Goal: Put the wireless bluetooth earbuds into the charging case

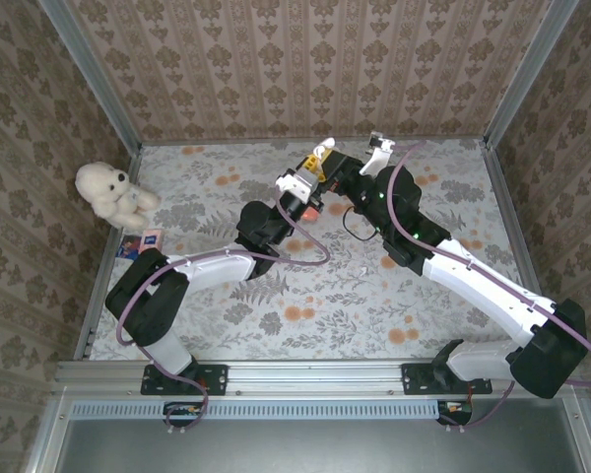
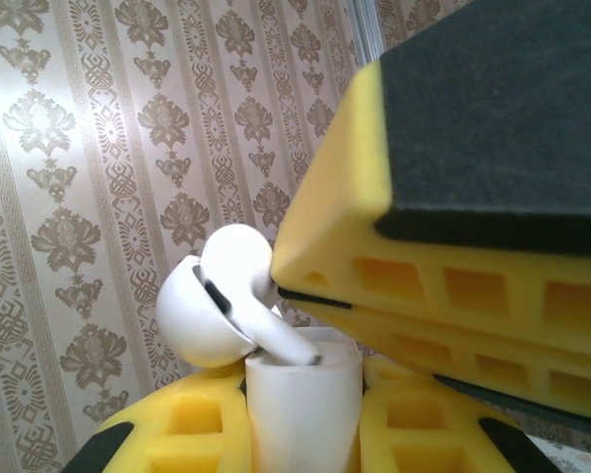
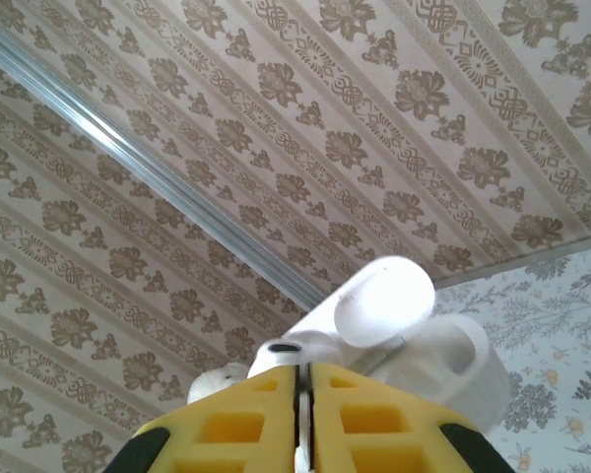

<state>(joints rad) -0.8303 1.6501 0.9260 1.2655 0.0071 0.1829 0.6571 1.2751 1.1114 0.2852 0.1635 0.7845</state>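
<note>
A white plush bear (image 1: 111,192) sat at the far left of the floral tabletop (image 1: 227,325), well apart from both arms. The left gripper (image 2: 301,389) was closed on 1 small white rounded plastic charging case (image 2: 305,426), held upright. 1 white plastic earbud (image 2: 238,264) stood stem-down in the case mouth. The right gripper (image 3: 303,371) touched it, fingers nearly together.

My table (image 1: 305,325) has a pale floral top. At its far left corner sits a white teddy bear (image 1: 113,192), with a small blue packet (image 1: 141,242) just beside it. Near the middle lies a tiny white speck (image 1: 362,267), too small to identify.
</note>
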